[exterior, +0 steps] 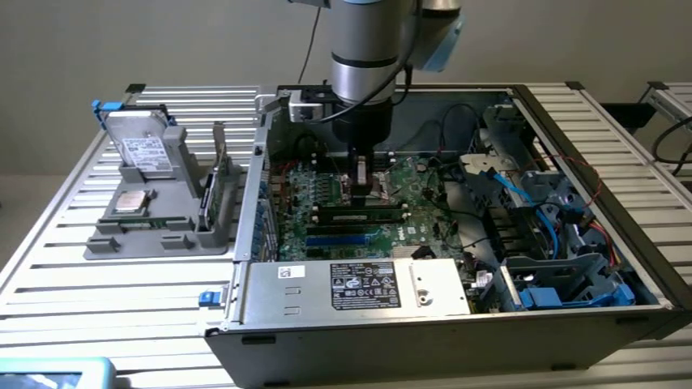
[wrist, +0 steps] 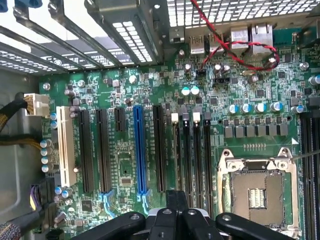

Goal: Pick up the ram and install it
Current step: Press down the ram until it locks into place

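Note:
The ram [exterior: 359, 215] is a long dark stick with a pale label. It lies along the memory slots [wrist: 192, 155] of the green motherboard [wrist: 125, 165], inside the open computer case. My gripper [exterior: 355, 194] hangs straight down from the arm, just over the far side of that stick and beside the silver processor socket [wrist: 255, 192]. Whether it touches the stick I cannot tell. In the wrist view the black fingers [wrist: 176, 200] are pressed together with nothing visible between them, above the ends of the memory slots.
The case walls [exterior: 259, 162] enclose the work area, with cables and blue drive brackets [exterior: 562, 284] on the exterior view's right. A power supply [exterior: 357, 284] sits at the front. Outside the case, a grey holder [exterior: 151, 227] carries a drive, a chip and a thin board on edge [exterior: 219, 178].

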